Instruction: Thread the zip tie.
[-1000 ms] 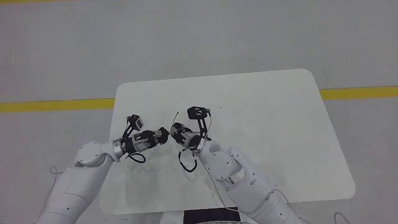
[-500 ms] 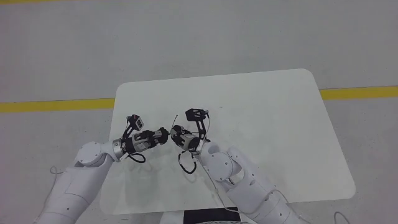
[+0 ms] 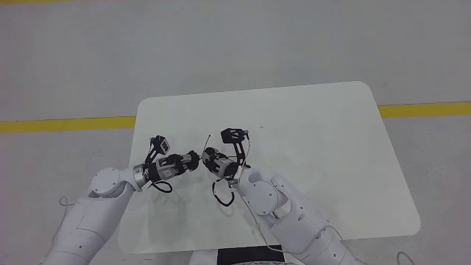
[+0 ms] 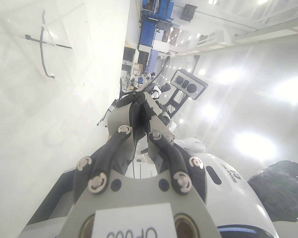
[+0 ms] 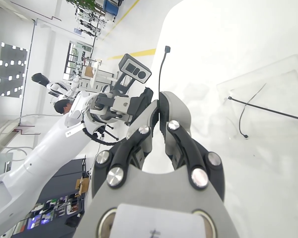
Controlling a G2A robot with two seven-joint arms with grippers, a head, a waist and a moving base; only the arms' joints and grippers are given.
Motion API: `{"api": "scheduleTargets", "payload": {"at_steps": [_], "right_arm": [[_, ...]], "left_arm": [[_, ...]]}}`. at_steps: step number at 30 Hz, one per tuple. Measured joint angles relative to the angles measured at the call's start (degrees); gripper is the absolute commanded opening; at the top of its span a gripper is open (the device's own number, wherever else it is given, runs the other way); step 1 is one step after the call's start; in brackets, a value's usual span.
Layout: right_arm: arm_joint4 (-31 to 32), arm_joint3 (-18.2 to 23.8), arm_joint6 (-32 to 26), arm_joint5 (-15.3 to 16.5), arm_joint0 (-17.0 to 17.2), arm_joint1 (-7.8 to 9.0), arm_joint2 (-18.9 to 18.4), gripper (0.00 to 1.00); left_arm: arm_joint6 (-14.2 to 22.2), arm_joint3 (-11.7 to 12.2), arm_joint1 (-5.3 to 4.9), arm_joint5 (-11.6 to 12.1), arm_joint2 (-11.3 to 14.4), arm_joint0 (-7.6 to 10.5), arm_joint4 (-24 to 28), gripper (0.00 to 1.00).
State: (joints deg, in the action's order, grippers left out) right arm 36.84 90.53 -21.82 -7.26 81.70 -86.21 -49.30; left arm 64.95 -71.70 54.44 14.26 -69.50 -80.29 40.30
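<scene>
Change: my right gripper [image 5: 159,101] nudged toward my left gripper [image 4: 139,105]; threading close.
Right: pinching thin black plastic zip tie [image 5: 160,80].
Left: narrow.

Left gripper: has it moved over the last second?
No. In the top view the left gripper sits at the same spot over the table, just as far from the table's left edge as in both earlier frames.
</scene>
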Motion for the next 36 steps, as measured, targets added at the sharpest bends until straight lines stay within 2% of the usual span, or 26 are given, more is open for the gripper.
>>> {"api": "scheduleTargets", "payload": {"at_steps": [1,2,12,16,20,25,29,31,36], "right_arm": [[0.1,0.1,0.0,0.0,0.0,0.04,0.0,0.94],[0.3,0.2,-0.1,-0.1,0.0,0.1,0.0,1.0],[3.3,2.8,-0.2,-0.1,1.2,0.94,-1.1,1.0],[6.3,4.3,-0.9,1.6,2.2,1.66,-1.8,1.0],[11.9,6.6,-2.3,4.8,3.8,2.75,-2.8,1.0],[11.6,6.6,-2.4,4.9,3.8,2.76,-2.8,1.0],[12.9,6.5,-1.6,5.3,3.5,2.88,-2.7,1.0],[17.2,6.2,-0.8,6.0,3.2,3.21,-2.4,1.0],[30.0,7.0,2.4,10.4,4.0,4.44,-2.3,1.0]], "left_arm": [[0.0,0.0,0.0,0.0,0.0,0.0,0.0,0.0],[0.0,0.0,0.0,0.0,0.0,0.0,0.0,0.0],[0.0,0.0,0.0,0.0,0.0,0.0,0.0,0.0],[0.0,0.0,0.0,0.0,0.0,0.0,0.0,0.0],[0.0,0.0,0.0,0.0,0.0,0.0,0.0,0.0],[-0.2,-0.1,0.06,-0.2,0.1,-0.09,0.2,0.0],[-0.6,-0.5,0.4,-5.3,0.4,0.15,6.0,0.0],[0.5,-0.1,0.41,-7.6,0.1,0.46,8.7,0.0],[4.6,1.6,0.26,-14.1,-1.1,1.68,14.7,0.0]]}}
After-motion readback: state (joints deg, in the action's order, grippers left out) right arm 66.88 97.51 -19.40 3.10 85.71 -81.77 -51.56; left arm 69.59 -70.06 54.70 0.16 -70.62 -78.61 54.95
